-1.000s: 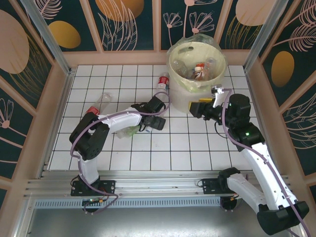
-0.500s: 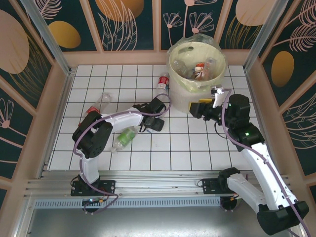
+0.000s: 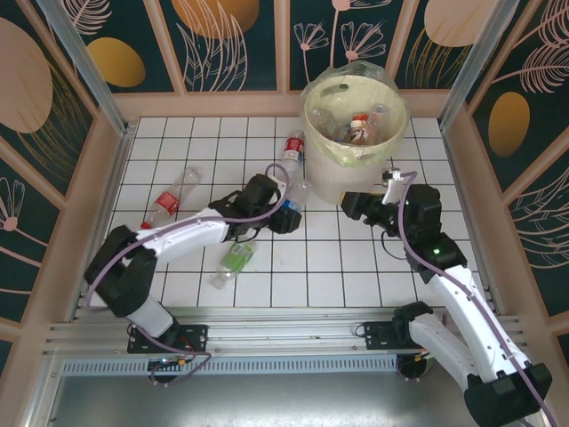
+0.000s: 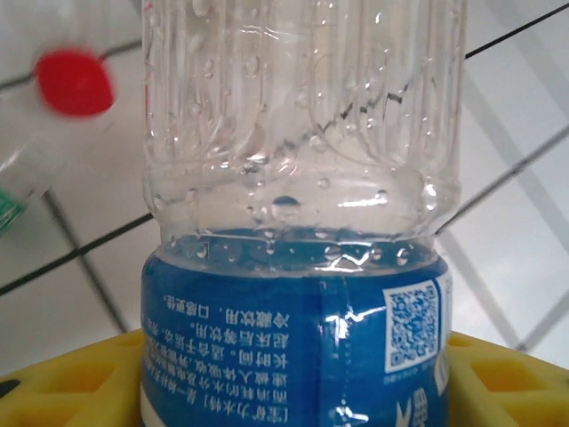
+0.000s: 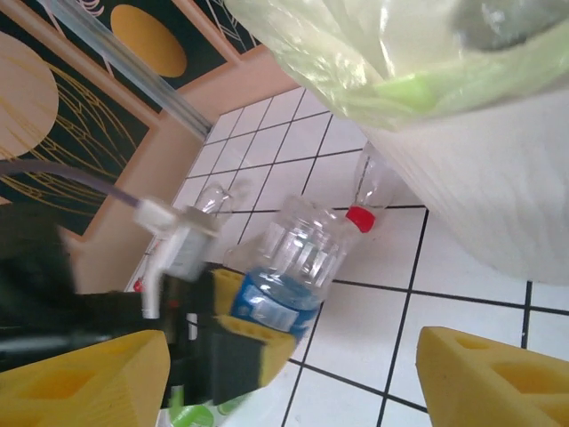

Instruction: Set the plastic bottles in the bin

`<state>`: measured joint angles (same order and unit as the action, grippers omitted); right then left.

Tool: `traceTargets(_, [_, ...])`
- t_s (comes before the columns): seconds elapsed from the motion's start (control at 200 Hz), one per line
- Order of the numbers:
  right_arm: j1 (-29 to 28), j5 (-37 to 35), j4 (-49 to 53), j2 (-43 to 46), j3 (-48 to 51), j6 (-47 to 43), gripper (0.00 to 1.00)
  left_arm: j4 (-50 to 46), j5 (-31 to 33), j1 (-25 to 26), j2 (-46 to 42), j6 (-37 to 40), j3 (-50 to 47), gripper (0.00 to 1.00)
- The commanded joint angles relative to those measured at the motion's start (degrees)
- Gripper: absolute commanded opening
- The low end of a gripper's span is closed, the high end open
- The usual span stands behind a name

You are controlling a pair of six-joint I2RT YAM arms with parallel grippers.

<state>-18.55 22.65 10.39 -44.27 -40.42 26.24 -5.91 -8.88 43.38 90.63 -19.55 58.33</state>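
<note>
My left gripper is shut on a clear bottle with a blue label, its yellow fingers pressing on either side of the label. The right wrist view shows this held bottle just above the tiles, pointing toward the bin. The cream bin holds several bottles. My right gripper stands open beside the bin's near wall, facing the left gripper, nothing between its fingers. Loose bottles lie on the tiles: a red-labelled one against the bin, a green-labelled one, and another red-labelled one.
The bin's clear bag hangs over its rim. Wooden walls close in the white tiled floor on three sides. A red cap of the bottle by the bin lies close to the held bottle's far end.
My left gripper closed on the blue-labelled bottle and its arm stretched out toward the bin. The green-labelled bottle stayed in view behind it. My right gripper dropped slightly and opened a little wider.
</note>
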Motion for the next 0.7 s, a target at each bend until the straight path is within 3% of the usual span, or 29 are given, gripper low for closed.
traceTargets(0.0, [-0.53, 3.46, -9.63, -0.36, 2.78, 6.82, 0.78, 11.36, -10.93, -0.4, -3.93, -2.2, -4.23, 0.59])
traceTargets(0.235, [-1.93, 10.02, -19.4, -3.97, 4.39, 12.07, 0.91, 26.83, -20.29, -0.31, -7.81, -8.6, -13.0, 0.58])
traceTargets(0.4, [-5.27, 7.78, -20.41, -7.08, 3.58, 12.25, 0.92, 34.4, -21.33, 0.51, -9.32, -11.38, -16.28, 0.59])
traceTargets(0.696, [-9.46, 2.34, -18.59, -12.26, 1.09, 10.71, 0.98, 36.14, -19.66, 2.49, -10.21, -10.95, -16.73, 0.6])
